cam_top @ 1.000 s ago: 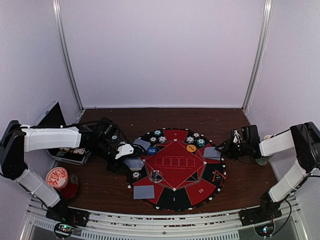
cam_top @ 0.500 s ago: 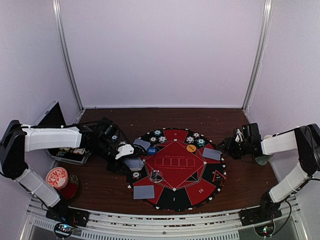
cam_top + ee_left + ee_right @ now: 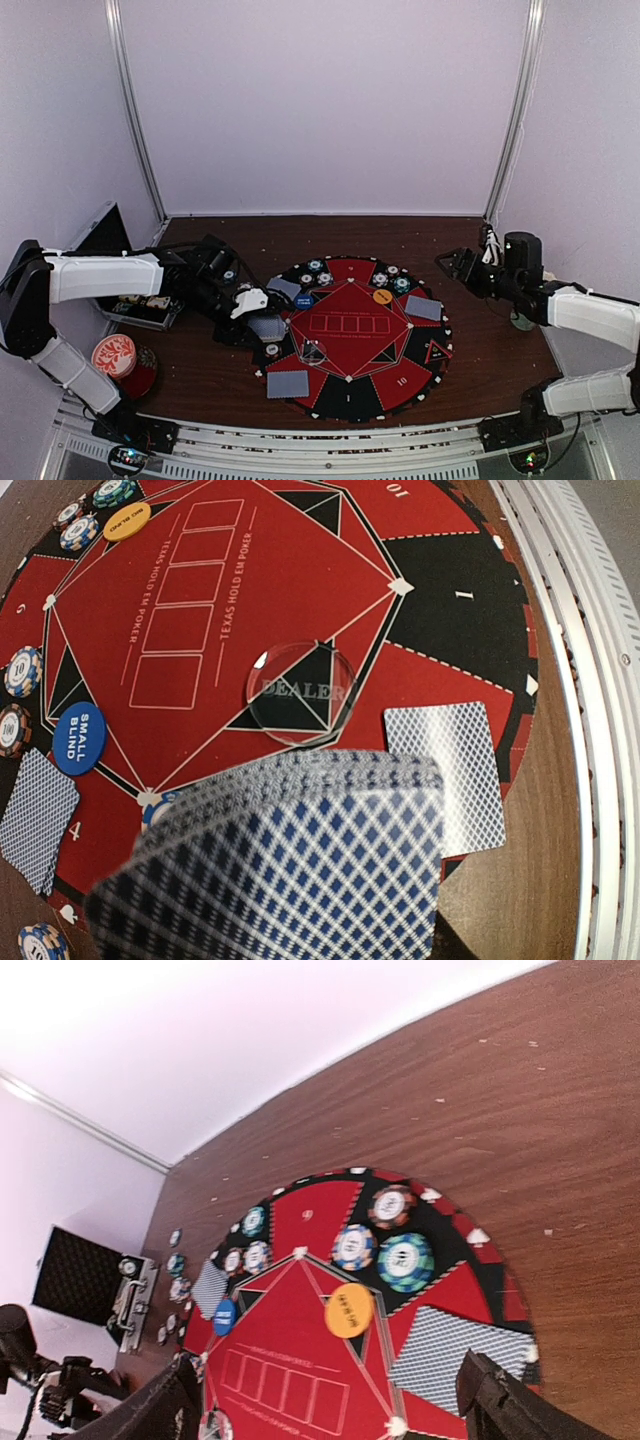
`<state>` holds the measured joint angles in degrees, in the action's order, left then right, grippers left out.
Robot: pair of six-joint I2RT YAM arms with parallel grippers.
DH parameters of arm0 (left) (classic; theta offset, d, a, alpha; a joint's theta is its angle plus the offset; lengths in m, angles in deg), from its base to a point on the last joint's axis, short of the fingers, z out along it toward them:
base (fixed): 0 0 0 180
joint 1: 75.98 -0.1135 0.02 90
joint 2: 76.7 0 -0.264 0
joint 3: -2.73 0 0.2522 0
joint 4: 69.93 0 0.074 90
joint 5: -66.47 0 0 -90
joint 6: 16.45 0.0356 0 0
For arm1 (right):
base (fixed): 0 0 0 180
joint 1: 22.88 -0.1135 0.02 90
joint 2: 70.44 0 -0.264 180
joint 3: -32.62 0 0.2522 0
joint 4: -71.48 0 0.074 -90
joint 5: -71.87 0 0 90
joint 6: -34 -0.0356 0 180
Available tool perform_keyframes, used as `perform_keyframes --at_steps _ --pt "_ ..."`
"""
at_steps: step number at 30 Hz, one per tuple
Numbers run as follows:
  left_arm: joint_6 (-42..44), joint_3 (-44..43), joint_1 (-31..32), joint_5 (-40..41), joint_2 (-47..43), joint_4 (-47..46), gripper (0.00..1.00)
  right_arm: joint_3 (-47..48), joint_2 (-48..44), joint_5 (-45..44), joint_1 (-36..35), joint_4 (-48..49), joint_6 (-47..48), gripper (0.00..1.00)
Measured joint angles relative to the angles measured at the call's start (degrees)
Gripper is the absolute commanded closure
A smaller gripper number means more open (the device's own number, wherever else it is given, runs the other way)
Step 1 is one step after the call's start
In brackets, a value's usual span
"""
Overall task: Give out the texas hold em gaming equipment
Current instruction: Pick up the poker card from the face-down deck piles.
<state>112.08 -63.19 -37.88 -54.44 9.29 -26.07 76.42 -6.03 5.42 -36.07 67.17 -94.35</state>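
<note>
Grey-blue-backed playing cards lie on the mat at its front left [image 3: 287, 383], right [image 3: 423, 307] and back left [image 3: 285, 289]. My left gripper [image 3: 252, 312] hangs over the mat's left edge, shut on a stack of cards [image 3: 300, 860] that hides its fingers in the left wrist view. Beyond that stack lie the clear dealer disc [image 3: 300, 692] and the blue button [image 3: 79, 738]. My right gripper [image 3: 455, 262] is raised beyond the mat's right rim, open and empty. Below it I see the right card [image 3: 455, 1355], the orange button [image 3: 349, 1310] and chips [image 3: 405, 1260].
The round red-and-black mat [image 3: 350, 400] fills the table's middle. A black case [image 3: 105, 235] and a tray of chips [image 3: 140, 308] stand at the left. A red-and-white patterned disc [image 3: 113, 354] lies near the front left. A metal rail [image 3: 300, 440] runs along the near edge.
My right gripper has opened wide and drawn back up and to the right, away from the card on the mat's right side. The left arm and its cards have not moved.
</note>
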Motion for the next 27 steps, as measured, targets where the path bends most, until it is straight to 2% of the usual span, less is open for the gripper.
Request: perform_keyframes --at_steps 6,13,20,27 --pt "0.0 0.0 0.0 0.0 0.0 0.0 0.61 -0.3 -0.7 -1.3 -15.6 5.2 -3.0 0.09" --pt "0.0 0.0 0.0 0.0 0.0 0.0 0.61 4.3 11.2 -5.6 -32.3 10.1 -5.3 0.08" --pt "0.0 0.0 0.0 -0.1 0.0 0.0 0.61 14.4 26.0 -7.5 -42.4 14.4 -5.6 0.07" --pt "0.0 0.0 0.0 -0.2 0.0 0.0 0.61 24.2 37.9 -7.5 -45.6 16.6 -6.0 0.06"
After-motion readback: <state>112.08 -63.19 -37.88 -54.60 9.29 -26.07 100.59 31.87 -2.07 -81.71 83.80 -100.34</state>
